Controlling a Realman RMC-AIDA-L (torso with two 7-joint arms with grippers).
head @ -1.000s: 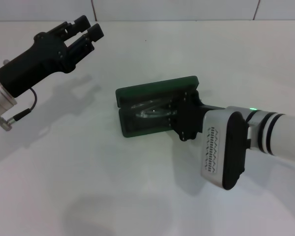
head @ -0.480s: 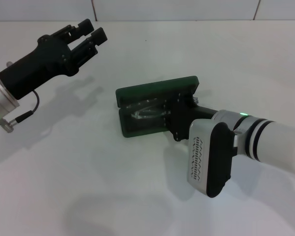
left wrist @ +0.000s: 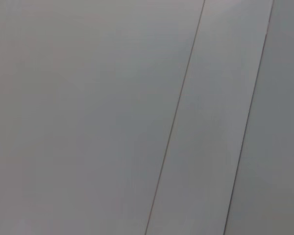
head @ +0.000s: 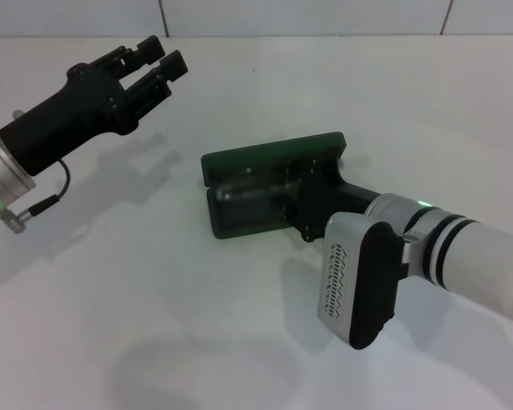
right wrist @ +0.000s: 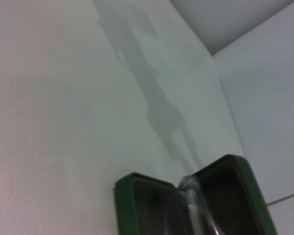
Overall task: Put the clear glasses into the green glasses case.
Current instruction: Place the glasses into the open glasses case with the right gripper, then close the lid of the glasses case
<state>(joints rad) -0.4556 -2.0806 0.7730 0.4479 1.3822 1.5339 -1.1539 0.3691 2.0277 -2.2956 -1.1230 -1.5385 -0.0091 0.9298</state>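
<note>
I am a two-armed robot at a white table (head: 154, 325). My right gripper (head: 301, 198) reaches in from the right and sits low over the open green case (head: 274, 158), which lies near the middle of the table with its lid tilted back on the far side. From my head camera the gripper's dark body hides most of the tray, so I cannot tell whether its fingers are clenched or released. The clear glasses (right wrist: 193, 203) are easier to find from my right wrist camera: a pale transparent shape at the hinge line, between tray and lid, so they appear to be inside the case or just entering it. Whether they rest flat in the lining or are held by my fingers I cannot tell. My left gripper (head: 158, 61) hangs in the air well apart from the case, up and to the left, with its fingers spread and nothing between them; its wrist camera shows only a plain wall. I judge the task to be at the placing step. To do it well, I should lower the glasses level, with the arms folded inside the rim, let go only once they rest on the lining, and lift straight up without nudging the lid.
</note>
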